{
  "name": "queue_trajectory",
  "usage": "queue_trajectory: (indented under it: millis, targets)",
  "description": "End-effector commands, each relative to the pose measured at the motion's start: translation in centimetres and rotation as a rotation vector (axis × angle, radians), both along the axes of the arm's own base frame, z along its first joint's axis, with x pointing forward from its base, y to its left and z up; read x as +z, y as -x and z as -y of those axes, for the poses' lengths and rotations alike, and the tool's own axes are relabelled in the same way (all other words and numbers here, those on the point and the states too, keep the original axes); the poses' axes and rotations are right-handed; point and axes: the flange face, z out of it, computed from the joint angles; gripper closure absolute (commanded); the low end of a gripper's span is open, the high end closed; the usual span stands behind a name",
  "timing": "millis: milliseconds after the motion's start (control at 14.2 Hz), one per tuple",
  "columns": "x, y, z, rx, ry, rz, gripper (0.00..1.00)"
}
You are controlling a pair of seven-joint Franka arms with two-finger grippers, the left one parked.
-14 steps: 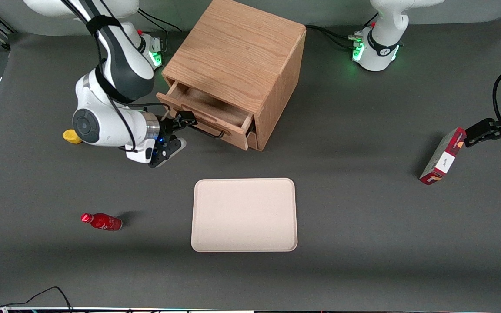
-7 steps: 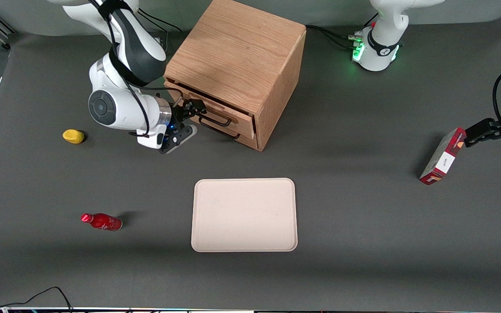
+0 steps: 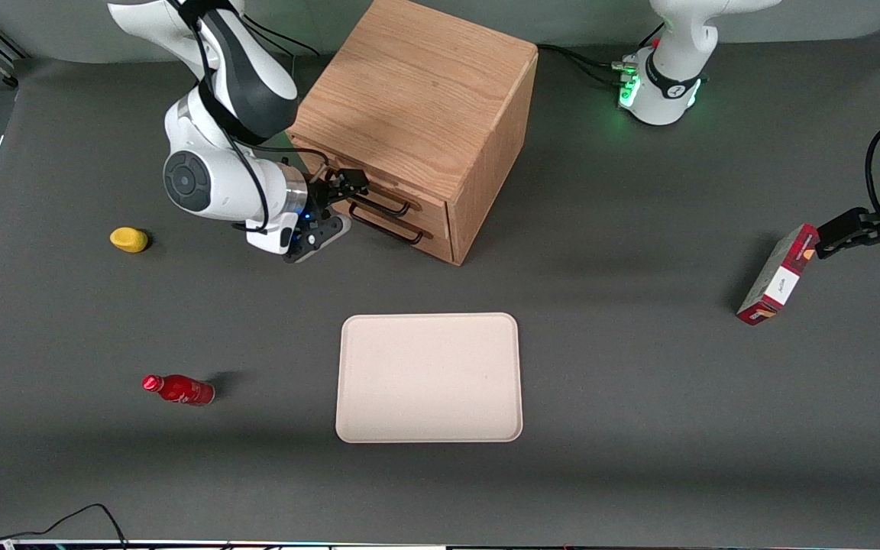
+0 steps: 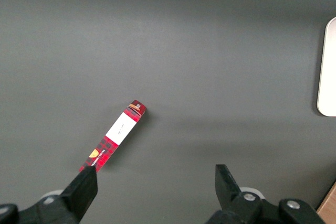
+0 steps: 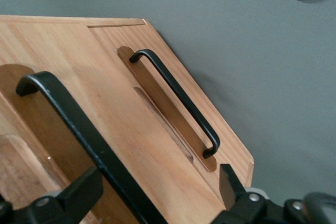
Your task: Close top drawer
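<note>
The top drawer point(image 3: 418, 200) sits flush in the front of the oak cabinet point(image 3: 417, 92), with no gap showing. My gripper point(image 3: 350, 183) is right in front of it, at the working arm's end of its black wire handle point(image 3: 385, 203). In the right wrist view the gripper point(image 5: 157, 184) is open, and the handle point(image 5: 68, 114) runs between its two fingers point(image 5: 79, 192), close against the top drawer's wood point(image 5: 31, 129). The lower drawer's handle point(image 5: 176, 103) lies just below, free of the gripper.
A beige tray point(image 3: 429, 377) lies nearer the front camera than the cabinet. A red bottle point(image 3: 179, 389) and a yellow object point(image 3: 128, 239) lie toward the working arm's end. A red box point(image 3: 778, 275) leans toward the parked arm's end.
The top drawer, pulled out a second ago, has slid fully into the cabinet. My gripper travelled with its handle toward the cabinet front.
</note>
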Motion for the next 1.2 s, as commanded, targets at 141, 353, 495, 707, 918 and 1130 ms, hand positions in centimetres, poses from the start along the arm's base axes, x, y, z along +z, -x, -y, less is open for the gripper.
queue_trajectory:
  millis: [141,353,495,707,918,1130]
  targets:
    - [2.5,0.3,-1.1,0.002,-0.011,0.038,0.0]
    - [7.4,-1.8,-1.3,0.049,0.016,0.122,0.0]
    - [11.8,-2.8,-0.8,0.075,0.037,0.165,0.0]
    - [22.2,-2.1,0.2,-0.036,0.185,0.271,0.0]
    - [31.8,2.7,2.6,-0.212,0.328,0.324,0.0]
    - [37.0,3.7,12.0,-0.404,0.354,0.363,0.0]
